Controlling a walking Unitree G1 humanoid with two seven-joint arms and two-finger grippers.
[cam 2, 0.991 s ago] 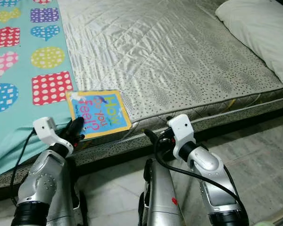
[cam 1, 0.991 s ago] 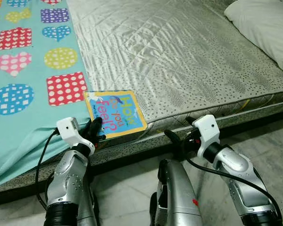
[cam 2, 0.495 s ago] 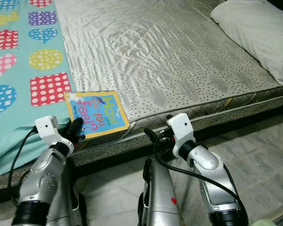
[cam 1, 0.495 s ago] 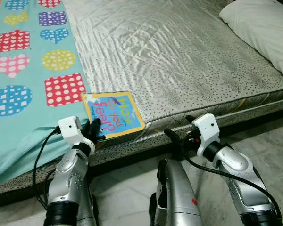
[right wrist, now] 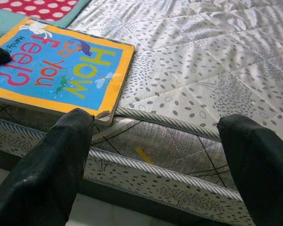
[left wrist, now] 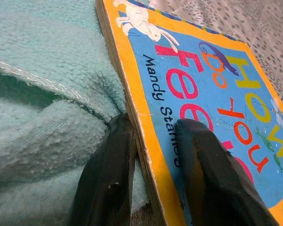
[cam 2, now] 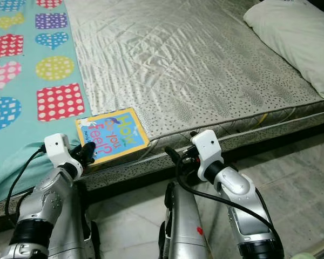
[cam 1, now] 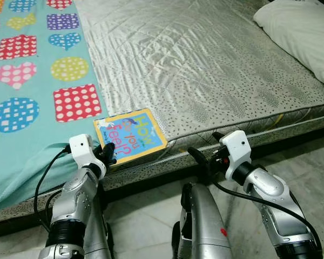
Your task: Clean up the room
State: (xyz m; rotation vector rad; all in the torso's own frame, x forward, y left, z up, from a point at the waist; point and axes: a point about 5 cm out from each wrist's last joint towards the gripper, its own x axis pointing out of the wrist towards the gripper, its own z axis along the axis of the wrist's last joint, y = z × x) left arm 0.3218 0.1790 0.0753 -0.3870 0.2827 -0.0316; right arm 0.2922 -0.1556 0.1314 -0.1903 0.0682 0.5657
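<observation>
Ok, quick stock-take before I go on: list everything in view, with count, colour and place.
Book: one, blue cover with orange border, at the mattress's near edge, partly on the blanket.
Blanket: one, teal with dotted shapes, over the mattress's left part.
Mattress: one, silver-grey quilted.
Pillow: one, white, far right on the mattress.
Floor: pale tiles, beside the mattress.
Left hand: fingers closed on the book's edge.
Right hand: open, before the mattress edge.
</observation>
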